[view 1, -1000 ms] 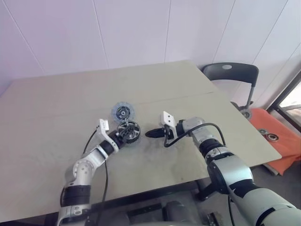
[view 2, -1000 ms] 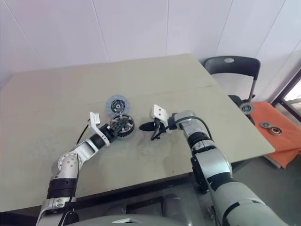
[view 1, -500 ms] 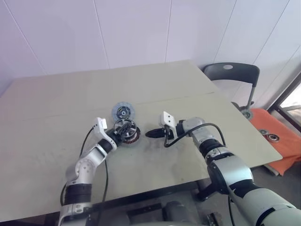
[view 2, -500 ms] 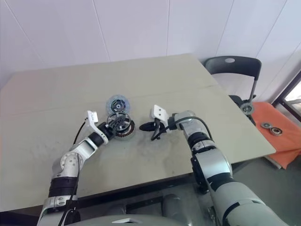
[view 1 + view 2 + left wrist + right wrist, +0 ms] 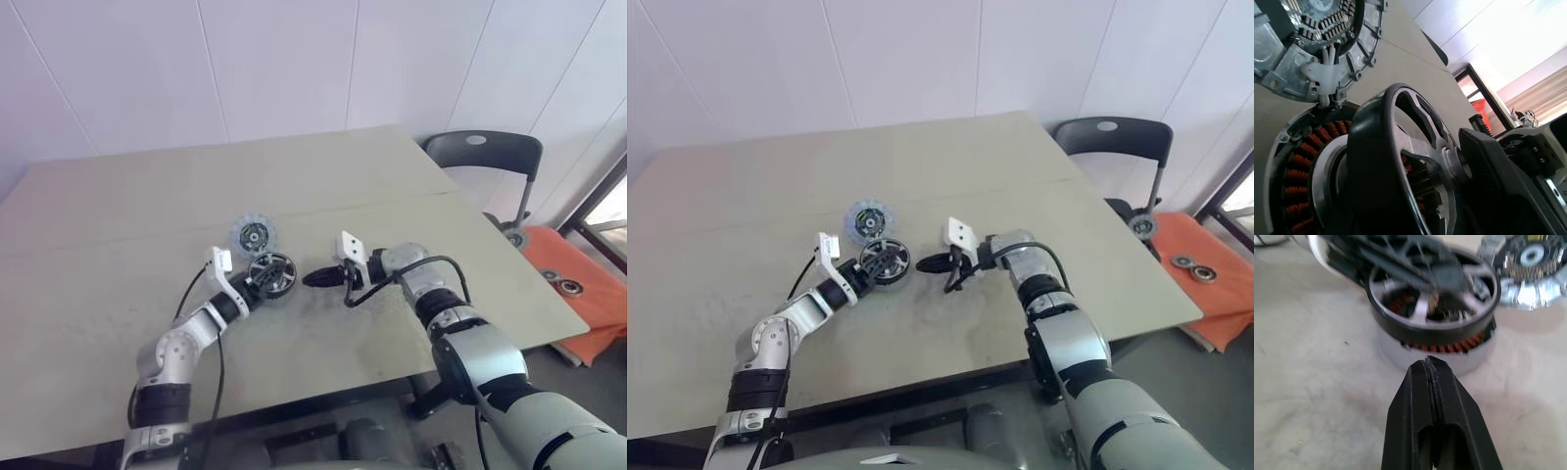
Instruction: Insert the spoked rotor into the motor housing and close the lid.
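Left end effector [image 5: 257, 284] grips the spoked rotor [image 5: 271, 273] at its tip, resting on the motor housing [image 5: 1435, 345] beneath but not yet seated. Right end effector [image 5: 315, 278], closed and empty, points at them from just beside. The lid [image 5: 254, 236] lies just beyond. Risk: a tilted rotor could jam on the copper windings. Pale desk [image 5: 118, 215]; white walls, dark chair [image 5: 480, 157].

Bare counter [image 5: 118, 225] all round, lid [image 5: 254, 236] just behind the motor housing [image 5: 277, 287], right tool [image 5: 312, 279] close beside it — narrow gap between.
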